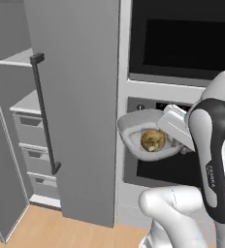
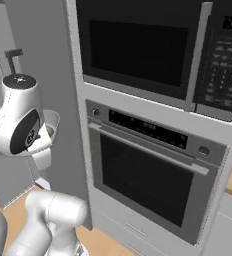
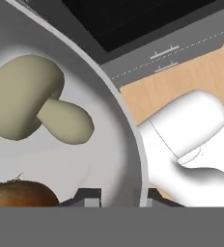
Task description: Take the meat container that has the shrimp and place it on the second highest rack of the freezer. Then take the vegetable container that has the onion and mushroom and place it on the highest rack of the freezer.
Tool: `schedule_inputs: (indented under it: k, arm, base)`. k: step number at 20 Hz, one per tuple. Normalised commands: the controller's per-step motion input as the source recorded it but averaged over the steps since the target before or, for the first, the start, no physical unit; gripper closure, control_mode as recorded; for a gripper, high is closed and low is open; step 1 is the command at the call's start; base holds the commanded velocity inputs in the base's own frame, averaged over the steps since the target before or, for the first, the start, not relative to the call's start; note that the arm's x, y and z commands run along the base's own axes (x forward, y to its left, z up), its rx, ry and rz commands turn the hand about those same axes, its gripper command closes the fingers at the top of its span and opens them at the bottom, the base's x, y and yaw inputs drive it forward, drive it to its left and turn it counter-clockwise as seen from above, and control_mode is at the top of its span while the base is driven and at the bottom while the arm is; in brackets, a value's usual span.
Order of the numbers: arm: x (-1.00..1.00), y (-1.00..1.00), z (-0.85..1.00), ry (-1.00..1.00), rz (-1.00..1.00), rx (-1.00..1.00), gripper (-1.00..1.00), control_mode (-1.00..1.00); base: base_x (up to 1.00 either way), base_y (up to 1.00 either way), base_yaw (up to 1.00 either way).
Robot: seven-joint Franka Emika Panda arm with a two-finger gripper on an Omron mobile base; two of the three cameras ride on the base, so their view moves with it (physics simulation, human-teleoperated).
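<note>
Left base view: the white arm holds a pale round vegetable container (image 1: 134,127) aloft in front of the wall oven (image 1: 182,167), the yellow-brown onion (image 1: 153,140) resting inside it; the gripper itself is in view at the bowl's right side; to the left the freezer (image 1: 24,126) stands open, the grey door (image 1: 80,106) with the long dark bar handle (image 1: 44,114) closed beside it, the highest rack (image 1: 18,59) and the lower white shelf (image 1: 28,103) in sight above the grey drawers (image 1: 33,155).

Right base view: the container (image 2: 52,121) peeks out behind the arm's wrist, beside the closed grey door (image 2: 43,60); a microwave (image 2: 153,45) sits above the oven (image 2: 148,170).

Hand view: the gripper (image 3: 118,197) is clamped on the container's rim (image 3: 128,130), one dark fingertip on each side of the wall; inside lie the pale mushroom (image 3: 34,99) and, just beside it, the onion (image 3: 17,194); wooden floor (image 3: 181,67) lies below.
</note>
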Motion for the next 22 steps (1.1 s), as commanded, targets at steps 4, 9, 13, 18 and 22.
schedule_inputs:
  k: [4,9,13,18,22]
  arm:
    - [0.0,0.0,0.0,0.0,0.0,0.0,1.0,1.0]
    - [0.0,0.0,0.0,0.0,0.0,0.0,1.0,1.0]
    - [0.0,0.0,0.0,0.0,0.0,0.0,1.0,1.0]
    - [0.0,0.0,0.0,0.0,0.0,0.0,1.0,1.0]
    - [0.0,0.0,0.0,0.0,0.0,0.0,1.0,1.0]
  base:
    - [0.34,1.0,-0.12]
    - [0.46,1.0,-0.24]
    - [0.25,1.0,-0.32]
    - [0.47,0.73,-0.23]
    - [0.56,0.13,-0.06]
